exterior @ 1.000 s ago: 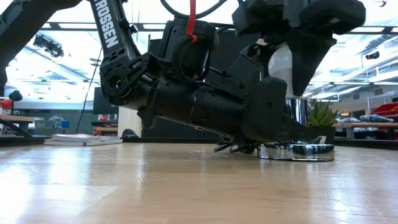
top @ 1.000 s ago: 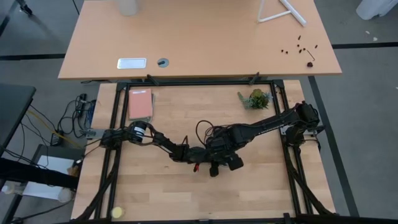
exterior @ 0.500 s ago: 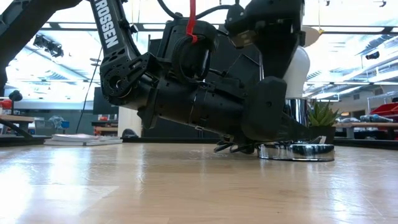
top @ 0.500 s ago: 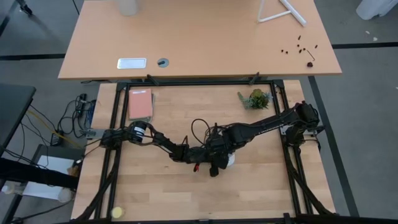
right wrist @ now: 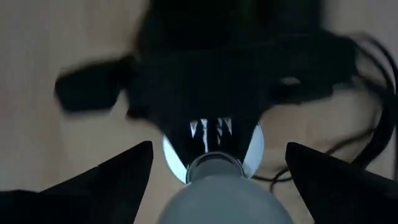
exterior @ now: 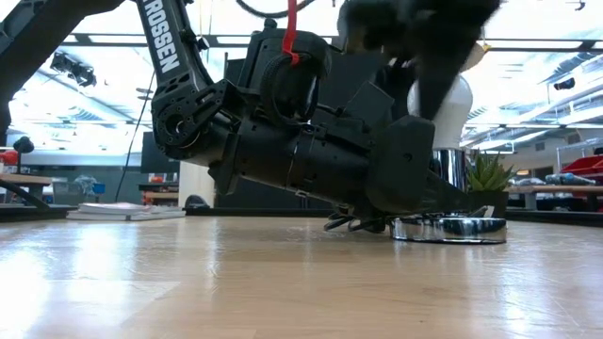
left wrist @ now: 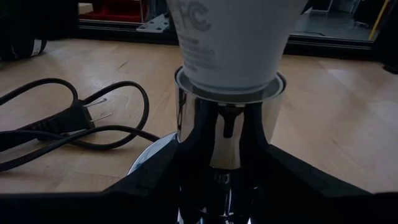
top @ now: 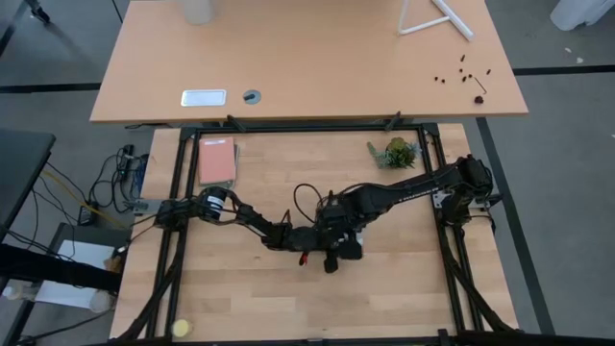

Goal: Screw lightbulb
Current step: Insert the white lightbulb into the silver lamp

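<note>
The white lightbulb stands upright with its narrow end in the chrome socket, whose round base rests on the table near its middle. My left gripper is shut on the socket. My right gripper hangs over the bulb, pointing down. It is open, with one finger on either side of the bulb and a gap to each. In the low view the right gripper is blurred above the bulb. My left gripper pinches the socket's chrome stem between its two fingers, just below the bulb. The fingers come level from the table's left side. The socket stands upright with its base on the table.
The socket's black cord and plug lie looped on the table beside the socket. A pink book lies at the far left, a small plant at the far right, and a yellow ball at the near left corner.
My right gripper has turned about its wrist above the bulb, staying over it, and is blurred now. The bulb and socket stay upright in place, and my left gripper keeps still on the socket.
</note>
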Motion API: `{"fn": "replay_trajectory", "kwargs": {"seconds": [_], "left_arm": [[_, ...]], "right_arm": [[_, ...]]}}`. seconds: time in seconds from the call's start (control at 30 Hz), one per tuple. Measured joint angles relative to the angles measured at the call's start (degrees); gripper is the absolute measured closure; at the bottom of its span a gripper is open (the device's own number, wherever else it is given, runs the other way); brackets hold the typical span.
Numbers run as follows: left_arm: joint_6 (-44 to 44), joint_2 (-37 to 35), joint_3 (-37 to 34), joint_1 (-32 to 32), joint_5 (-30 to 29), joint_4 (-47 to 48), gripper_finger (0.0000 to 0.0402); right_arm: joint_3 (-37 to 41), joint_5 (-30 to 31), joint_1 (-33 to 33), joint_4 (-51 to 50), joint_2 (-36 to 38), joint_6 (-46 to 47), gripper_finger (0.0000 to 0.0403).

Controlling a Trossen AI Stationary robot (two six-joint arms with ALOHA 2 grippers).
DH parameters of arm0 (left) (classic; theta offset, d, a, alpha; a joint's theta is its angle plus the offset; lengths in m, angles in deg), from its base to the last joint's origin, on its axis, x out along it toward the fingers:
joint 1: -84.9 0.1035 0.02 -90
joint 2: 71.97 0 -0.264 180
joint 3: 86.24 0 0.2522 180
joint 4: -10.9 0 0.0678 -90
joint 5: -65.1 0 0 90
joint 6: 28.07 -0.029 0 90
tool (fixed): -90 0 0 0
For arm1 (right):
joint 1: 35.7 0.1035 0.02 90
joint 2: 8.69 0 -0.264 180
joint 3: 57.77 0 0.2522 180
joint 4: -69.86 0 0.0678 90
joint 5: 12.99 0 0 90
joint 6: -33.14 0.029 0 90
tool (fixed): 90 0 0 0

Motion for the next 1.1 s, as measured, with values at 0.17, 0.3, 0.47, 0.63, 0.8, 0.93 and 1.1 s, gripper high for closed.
{"fn": "replay_trajectory", "kwargs": {"seconds": [0.17, 0.3, 0.47, 0.63, 0.8, 0.93, 1.1], "left_arm": [[0.0, 0.0, 0.0, 0.0, 0.0, 0.0, 0.0206], [0.0, 0.0, 0.0, 0.0, 0.0, 0.0, 0.0206], [0.0, 0.0, 0.0, 0.0, 0.0, 0.0, 0.0206], [0.0, 0.0, 0.0, 0.0, 0.0, 0.0, 0.0206], [0.0, 0.0, 0.0, 0.0, 0.1, 0.0, 0.0206], [-0.1, 0.0, 0.0, 0.0, 0.1, 0.0, 0.0206], [-0.1, 0.0, 0.0, 0.0, 0.0, 0.0, 0.0206]], "right_arm": [[0.0, 0.5, 2.3, -1.8, 0.0, -24.6, 0.0033], [0.0, 2.5, 3.4, -3.4, 0.0, -40.9, 0.0039], [0.3, 4.0, 3.5, -4.2, -0.1, -47.9, 0.0063], [1.7, 4.5, 3.2, -4.1, -0.1, -48.9, 0.0115], [2.8, 4.6, 3.2, -3.6, -0.1, -42.2, 0.0158], [2.9, 4.6, 3.2, -3.2, -0.1, -30.3, 0.0158], [2.9, 4.6, 3.2, -2.2, -0.1, -12.1, 0.0135]]}}
